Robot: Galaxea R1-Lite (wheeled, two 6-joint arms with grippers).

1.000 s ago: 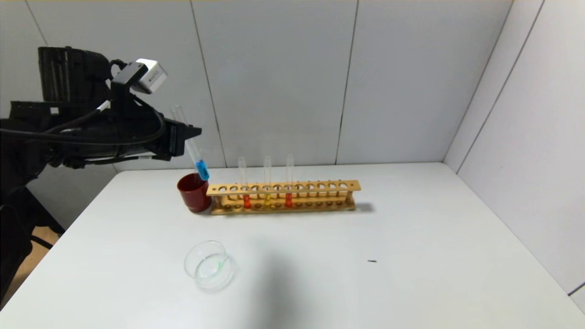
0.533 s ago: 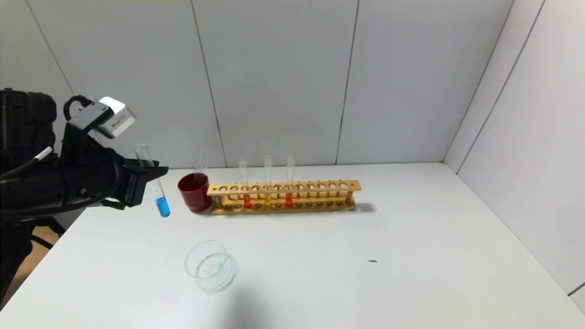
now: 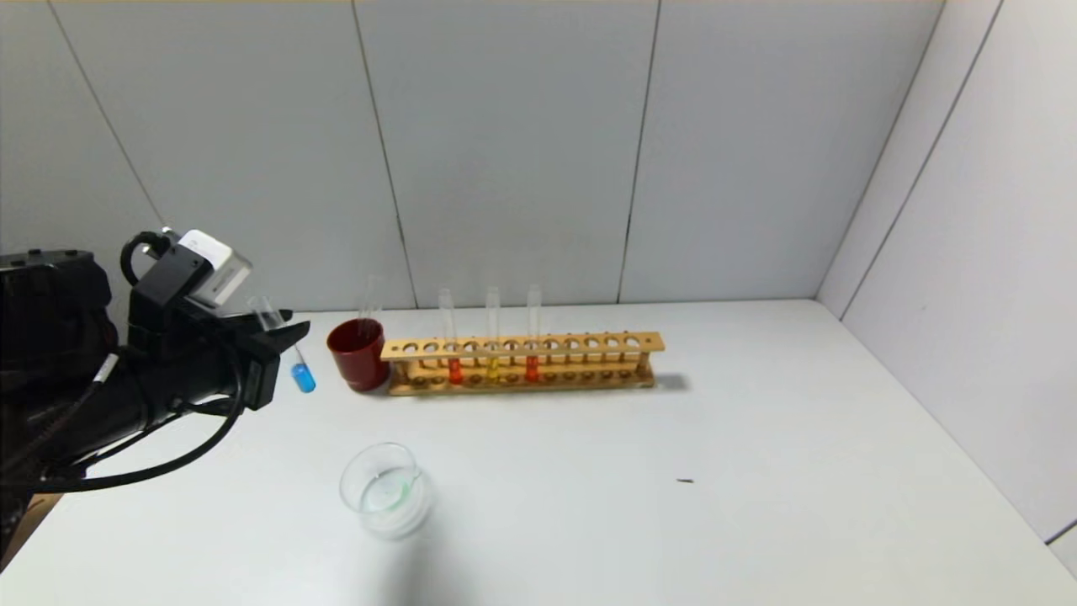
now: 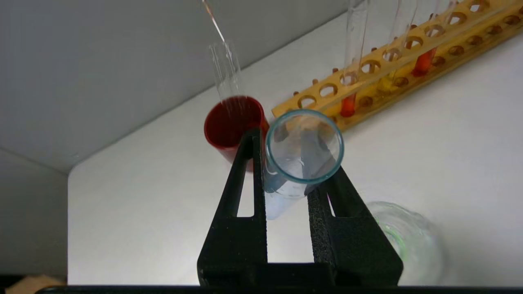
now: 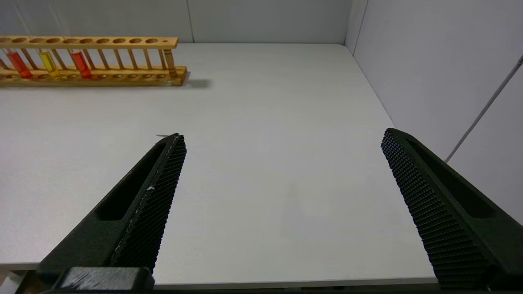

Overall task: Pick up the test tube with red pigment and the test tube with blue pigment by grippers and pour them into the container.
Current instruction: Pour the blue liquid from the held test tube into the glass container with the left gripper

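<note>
Left gripper [image 3: 282, 335] clamped on blue tube [image 3: 290, 353], gripped high near the open mouth, blue liquid pooled in the rounded bottom. Held tilted, in the air at the table's left side, left of the dark red cup [image 3: 357, 354]. Well apart from the glass dish [image 3: 386, 491], which sits nearer the front edge.

Right gripper [image 5: 282, 188] parked in the air over the bare right part of the table [image 3: 757, 471], fingers spread wide, holding nothing.

Risks, as judged:
- Smooth glass between hard fingers: slip or rotation in the grip likely on tipping.
- Small dish mouth: pour started off-centre or too high would likely spill on the table.
- Cup and rack [image 3: 522, 364] close by: a swing toward them could knock something over.

Containers:
- Dish: clear, apparently almost empty, faint green tint at the bottom.
- Cup: clear glassware standing in it, other contents not visible.
- Rack: three tubes upright; orange-red tube [image 3: 454, 369], yellow tube [image 3: 492, 367], redder tube [image 3: 532, 367]. Remaining holes empty.
</note>
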